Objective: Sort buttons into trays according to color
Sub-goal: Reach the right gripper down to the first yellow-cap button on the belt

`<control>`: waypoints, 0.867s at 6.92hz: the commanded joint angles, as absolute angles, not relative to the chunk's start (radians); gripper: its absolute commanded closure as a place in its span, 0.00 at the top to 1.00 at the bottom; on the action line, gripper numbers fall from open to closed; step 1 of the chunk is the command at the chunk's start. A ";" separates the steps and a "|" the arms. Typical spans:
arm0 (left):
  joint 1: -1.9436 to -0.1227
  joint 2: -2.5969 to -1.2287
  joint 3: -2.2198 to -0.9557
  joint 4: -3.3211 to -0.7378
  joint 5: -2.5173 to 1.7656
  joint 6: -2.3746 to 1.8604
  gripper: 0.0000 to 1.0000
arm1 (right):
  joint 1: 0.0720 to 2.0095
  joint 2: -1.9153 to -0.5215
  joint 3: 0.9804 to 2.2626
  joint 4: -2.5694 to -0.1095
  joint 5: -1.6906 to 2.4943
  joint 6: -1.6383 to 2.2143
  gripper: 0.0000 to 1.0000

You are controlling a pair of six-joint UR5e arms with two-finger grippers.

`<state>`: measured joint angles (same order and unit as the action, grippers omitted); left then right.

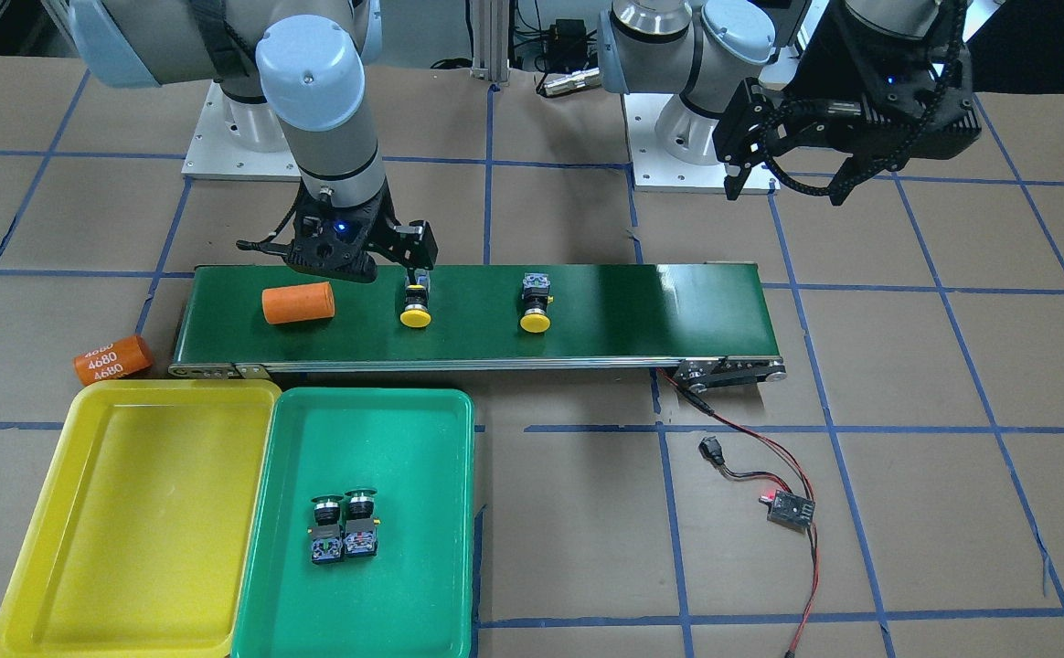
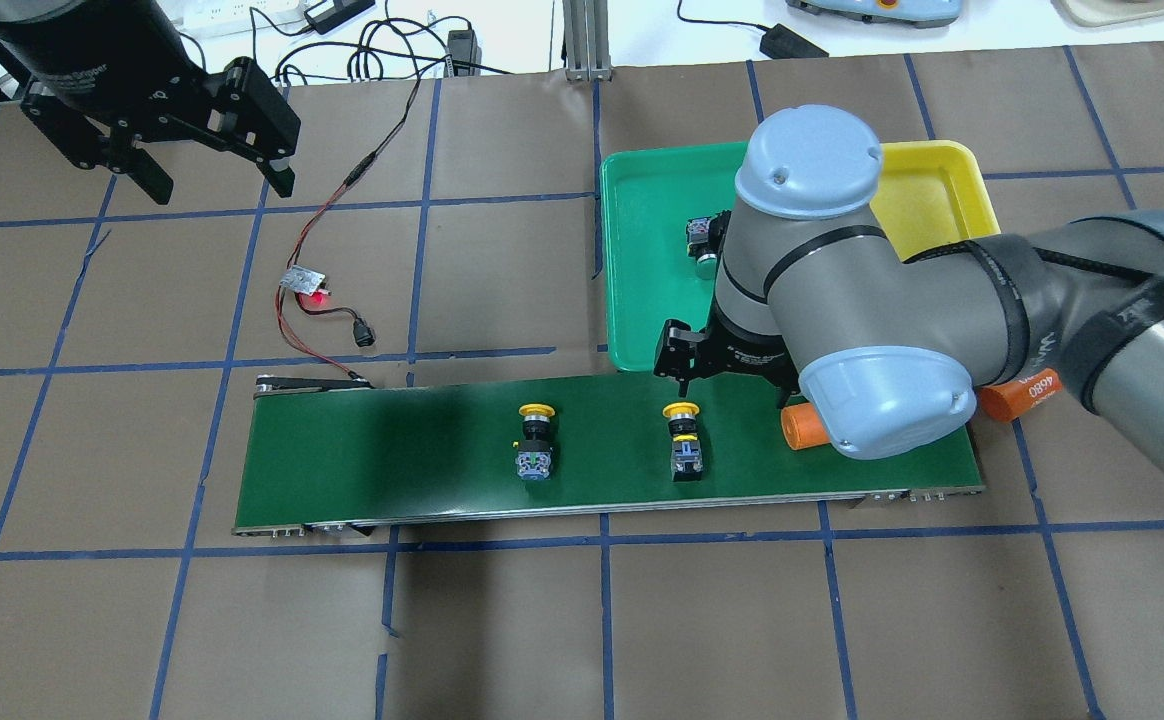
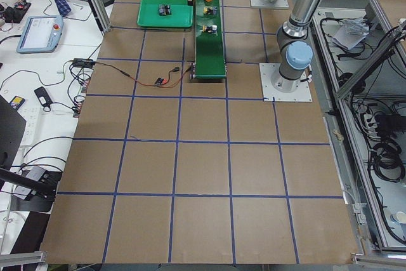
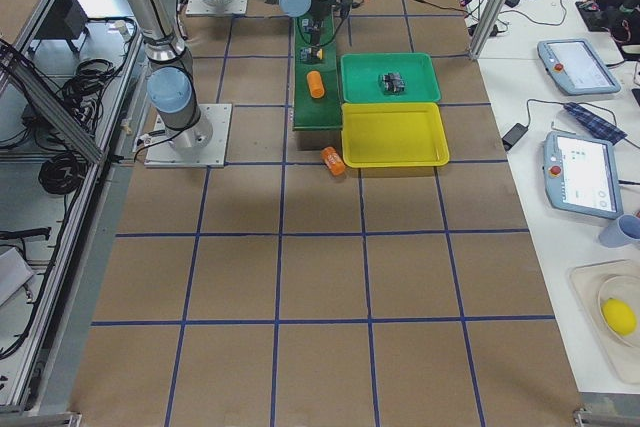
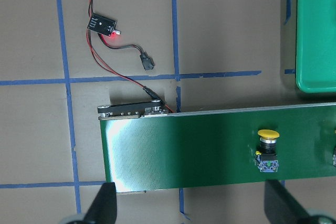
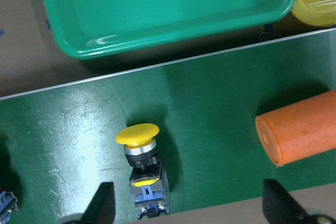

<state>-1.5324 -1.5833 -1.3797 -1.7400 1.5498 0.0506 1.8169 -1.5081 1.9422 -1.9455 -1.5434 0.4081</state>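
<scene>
Two yellow-capped buttons lie on the dark-green conveyor belt [image 1: 660,311], one [image 1: 416,306] under my right gripper and one [image 1: 536,306] further along. Two green-capped buttons [image 1: 326,530] [image 1: 360,525] lie side by side in the green tray [image 1: 441,512]. The yellow tray [image 1: 66,512] beside it holds nothing. My right gripper [image 6: 190,205] is open and empty above the belt. The nearer yellow button [image 6: 142,177] sits between its fingers, closer to the left one. My left gripper [image 1: 788,160] is open and empty, high over the table away from the belt.
An orange cylinder [image 1: 299,302] lies on the belt next to the right gripper. Another orange cylinder [image 1: 111,359] lies on the table by the yellow tray. A small black circuit board [image 1: 788,507] with red wires sits near the belt's other end.
</scene>
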 commanded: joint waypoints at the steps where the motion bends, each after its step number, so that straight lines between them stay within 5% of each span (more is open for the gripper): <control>1: -1.534 -1.589 -1.378 -1.738 1.548 0.048 1.00 | 1.848 -1.442 1.945 -1.960 -1.543 0.417 1.00; 4: -1.534 -1.586 -1.378 -1.738 1.546 0.048 1.00 | 1.848 -1.387 1.945 -1.963 -1.542 0.419 1.00; 5: -1.534 -1.586 -1.378 -1.738 1.546 0.048 1.00 | 1.848 -1.365 1.944 -1.965 -1.543 0.419 0.86; 6: -1.534 -1.586 -1.378 -1.738 1.545 0.048 1.00 | 1.848 -1.362 1.944 -1.964 -1.546 0.419 0.43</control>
<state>-1.5339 -1.5866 -1.3775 -1.7380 1.5459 0.0475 1.8484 -1.3742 1.9442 -1.9638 -1.5434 0.4186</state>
